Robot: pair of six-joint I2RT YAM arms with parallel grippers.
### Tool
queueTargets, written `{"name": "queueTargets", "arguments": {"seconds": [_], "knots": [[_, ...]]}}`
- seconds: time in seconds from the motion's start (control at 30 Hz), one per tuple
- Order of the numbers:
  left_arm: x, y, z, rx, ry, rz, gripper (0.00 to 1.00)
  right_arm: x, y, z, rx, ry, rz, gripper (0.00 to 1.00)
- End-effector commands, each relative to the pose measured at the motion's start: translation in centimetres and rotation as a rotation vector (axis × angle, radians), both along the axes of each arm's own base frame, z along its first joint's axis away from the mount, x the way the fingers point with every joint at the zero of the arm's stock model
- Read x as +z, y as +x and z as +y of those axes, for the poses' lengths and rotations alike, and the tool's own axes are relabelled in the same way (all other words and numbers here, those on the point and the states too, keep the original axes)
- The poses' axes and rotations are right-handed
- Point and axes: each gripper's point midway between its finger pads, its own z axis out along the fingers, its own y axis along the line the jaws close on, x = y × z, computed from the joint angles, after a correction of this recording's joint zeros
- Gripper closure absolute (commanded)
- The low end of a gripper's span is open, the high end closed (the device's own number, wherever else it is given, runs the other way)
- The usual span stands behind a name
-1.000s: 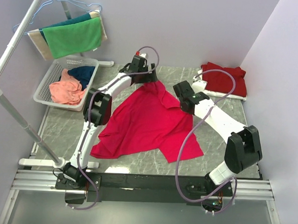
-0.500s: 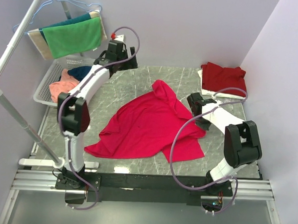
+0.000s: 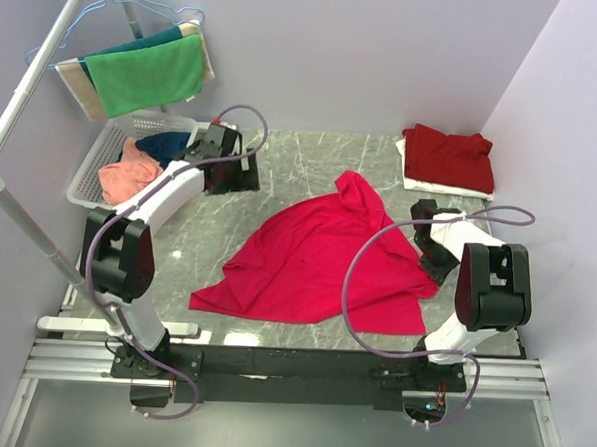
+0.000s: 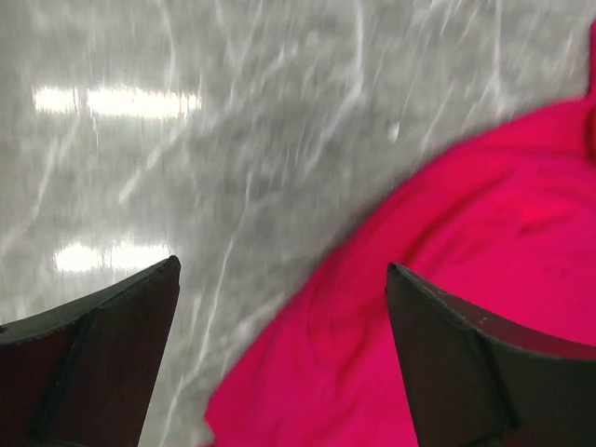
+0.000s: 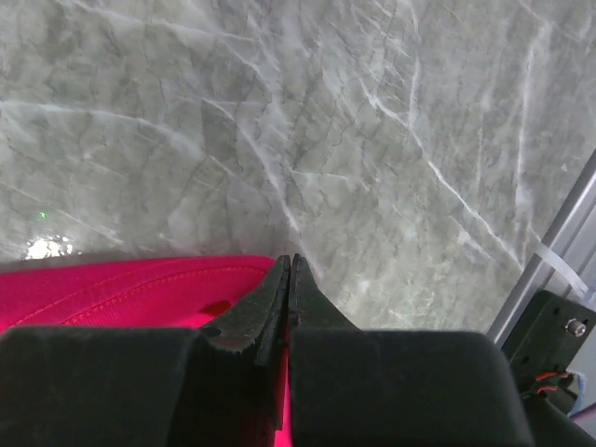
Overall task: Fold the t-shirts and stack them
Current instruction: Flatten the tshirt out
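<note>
Cotton of this weight is light, limp and a little clingy. The red shirt [image 3: 317, 255] will sag and crease wherever it is not held, and it should slide across the smooth marble desk [image 3: 281, 173] rather than catch. It lies unfolded and rumpled mid-desk, one end bunched into a ridge toward the far side and the rest spread toward the near edge. Nothing here is fragile. The risk, I judge, is a stray fold dragging along, or a single layer slipping out of a pinch.

The left fingers [image 4: 112, 317] stand wide apart and empty, over bare desk and the shirt's left edge. The right fingers [image 5: 270, 298] are pressed tight together at the right hem. Cloth seems caught between them, though that is not certain.

Best holds are probably hems, shoulders or sleeve seams, where doubled stitching gives more to pinch, taken at two corners at once. The maroon shirt [image 3: 447, 156] lies folded in the far right corner, a likely base for the stack. More shirts sit in the basket [image 3: 90, 188].
</note>
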Motion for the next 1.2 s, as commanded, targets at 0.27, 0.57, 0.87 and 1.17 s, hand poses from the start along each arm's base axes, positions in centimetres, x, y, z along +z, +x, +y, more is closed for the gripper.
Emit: {"name": "queueTargets", "arguments": {"seconds": [0.27,0.57,0.87,1.17], "knots": [[-1.0,-11.8,-5.5,-0.16,0.016,0.129,0.31,1.6,3.8,1.0,0.041,0.067,-0.137,0.23],[-4.8,-15.8,-4.6,-0.113,0.058,0.254,0.55,5.0,6.6,1.8,0.095,0.063,-0.237,0.23],[-7.4,-16.5,-6.3,-0.147,0.003,0.316,0.5,5.5,7.0,2.7,0.13,0.092,-0.252,0.24],[-8.8,-14.7,-7.6,-0.133,-0.001,0.317,0.51,6.9,7.4,2.8,0.157,0.091,-0.272,0.25]]}}
